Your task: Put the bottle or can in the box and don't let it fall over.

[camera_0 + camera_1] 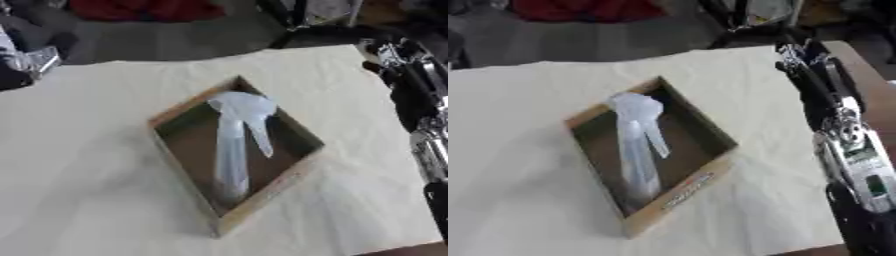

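the bottle (pixel 234 150) stands in the box (pixel 262 200); right robot hand (pixel 802 57) at 2 o'clock—fingers unclear, i cannot tell—should clear away wide.

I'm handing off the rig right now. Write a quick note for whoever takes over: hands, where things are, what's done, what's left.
Hands: the right arm shows, along the right edge, away from the box; its hand is in view.
Things: the pale spray bottle stands inside the wooden box on the cream-covered table, nothing touching it.
Done: bottle appears placed in the box, upright.
Left: confirm it stays standing; keep the arm clear of the box.
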Robot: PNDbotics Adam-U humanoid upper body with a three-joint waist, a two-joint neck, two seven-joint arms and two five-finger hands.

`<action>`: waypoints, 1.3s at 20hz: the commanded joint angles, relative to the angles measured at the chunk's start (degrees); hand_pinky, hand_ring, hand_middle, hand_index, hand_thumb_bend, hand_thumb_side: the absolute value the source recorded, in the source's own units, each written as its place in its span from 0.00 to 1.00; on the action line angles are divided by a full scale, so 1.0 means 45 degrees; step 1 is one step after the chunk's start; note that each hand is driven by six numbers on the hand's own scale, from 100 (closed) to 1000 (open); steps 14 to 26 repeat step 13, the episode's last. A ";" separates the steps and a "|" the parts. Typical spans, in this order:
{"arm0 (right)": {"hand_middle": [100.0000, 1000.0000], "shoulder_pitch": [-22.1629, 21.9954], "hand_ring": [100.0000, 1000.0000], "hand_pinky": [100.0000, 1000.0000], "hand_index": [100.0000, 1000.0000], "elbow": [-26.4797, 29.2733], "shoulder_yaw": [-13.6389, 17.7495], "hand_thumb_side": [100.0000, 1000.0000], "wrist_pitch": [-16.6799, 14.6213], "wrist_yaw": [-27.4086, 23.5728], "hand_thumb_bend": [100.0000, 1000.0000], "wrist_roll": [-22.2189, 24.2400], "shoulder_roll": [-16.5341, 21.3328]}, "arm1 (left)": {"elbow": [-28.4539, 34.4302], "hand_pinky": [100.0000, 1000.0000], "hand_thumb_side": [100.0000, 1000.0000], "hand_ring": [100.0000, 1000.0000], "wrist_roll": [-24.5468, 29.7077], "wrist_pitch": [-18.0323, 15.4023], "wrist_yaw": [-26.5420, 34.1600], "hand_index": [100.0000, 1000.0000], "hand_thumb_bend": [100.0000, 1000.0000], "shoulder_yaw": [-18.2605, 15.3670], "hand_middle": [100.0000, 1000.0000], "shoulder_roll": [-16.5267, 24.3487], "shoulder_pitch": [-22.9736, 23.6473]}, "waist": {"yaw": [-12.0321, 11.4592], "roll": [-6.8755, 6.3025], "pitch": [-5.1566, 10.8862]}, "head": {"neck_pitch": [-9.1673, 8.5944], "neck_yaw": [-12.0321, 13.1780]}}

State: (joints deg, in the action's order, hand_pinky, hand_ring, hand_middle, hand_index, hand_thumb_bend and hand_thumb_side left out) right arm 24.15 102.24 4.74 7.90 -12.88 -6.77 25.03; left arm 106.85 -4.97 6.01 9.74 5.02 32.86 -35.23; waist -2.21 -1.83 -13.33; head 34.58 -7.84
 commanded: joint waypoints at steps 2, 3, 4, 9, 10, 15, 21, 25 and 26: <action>1.00 0.0162 0.94 0.89 0.89 0.0344 0.0158 0.52 -0.0004 -0.0079 0.00 -0.0091 0.0328 | 0.0909 0.50 0.00 0.57 -0.1534 -0.0200 0.0990 0.24 0.14 -0.0649 0.52 0.0635 0.0596 | -0.0048 0.0055 0.0102 | -0.0136 0.0001; 1.00 0.0159 0.94 0.89 0.89 0.0350 0.0161 0.52 -0.0002 -0.0075 0.00 -0.0094 0.0329 | 0.1063 0.50 0.00 0.55 -0.1782 -0.0223 0.1036 0.22 0.13 -0.0734 0.50 0.0679 0.0778 | -0.0059 0.0062 0.0086 | -0.0132 0.0009; 1.00 0.0159 0.94 0.89 0.89 0.0361 0.0166 0.52 -0.0004 -0.0074 0.00 -0.0099 0.0328 | 0.1223 0.49 0.00 0.54 -0.2045 -0.0289 0.1100 0.19 0.12 -0.0837 0.48 0.0704 0.0970 | -0.0073 0.0068 0.0068 | -0.0130 0.0027; 1.00 0.0193 0.94 0.89 0.89 0.0457 0.0191 0.51 -0.0032 -0.0059 0.00 -0.0113 0.0360 | 0.1698 0.51 0.00 0.56 -0.2723 -0.0953 0.1657 0.34 0.01 -0.1199 0.53 0.0843 0.2040 | -0.0093 0.0089 -0.0038 | -0.0124 0.0090; 1.00 0.0208 0.94 0.89 0.89 0.0490 0.0200 0.51 -0.0044 -0.0054 0.00 -0.0119 0.0371 | 0.1709 0.52 0.00 0.58 -0.2668 -0.1086 0.1815 0.42 0.03 -0.1251 0.55 0.0858 0.2279 | -0.0100 0.0089 -0.0063 | -0.0099 0.0118; 1.00 0.0229 0.94 0.88 0.89 0.0586 0.0217 0.51 -0.0072 -0.0034 0.00 -0.0141 0.0389 | 0.1718 0.56 0.00 0.63 -0.2429 -0.1557 0.2001 0.60 0.38 -0.1519 0.60 0.0871 0.2843 | -0.0118 0.0095 -0.0120 | -0.0040 0.0143; 1.00 0.0229 0.94 0.88 0.89 0.0586 0.0217 0.51 -0.0072 -0.0034 0.00 -0.0141 0.0389 | 0.1718 0.56 0.00 0.63 -0.2429 -0.1557 0.2001 0.60 0.38 -0.1519 0.60 0.0871 0.2843 | -0.0118 0.0095 -0.0120 | -0.0040 0.0143; 1.00 0.0229 0.94 0.88 0.89 0.0586 0.0217 0.51 -0.0072 -0.0034 0.00 -0.0141 0.0389 | 0.1718 0.56 0.00 0.63 -0.2429 -0.1557 0.2001 0.60 0.38 -0.1519 0.60 0.0871 0.2843 | -0.0118 0.0095 -0.0120 | -0.0040 0.0143; 1.00 0.0229 0.94 0.88 0.89 0.0586 0.0217 0.51 -0.0072 -0.0034 0.00 -0.0141 0.0389 | 0.1718 0.56 0.00 0.63 -0.2429 -0.1557 0.2001 0.60 0.38 -0.1519 0.60 0.0871 0.2843 | -0.0118 0.0095 -0.0120 | -0.0040 0.0143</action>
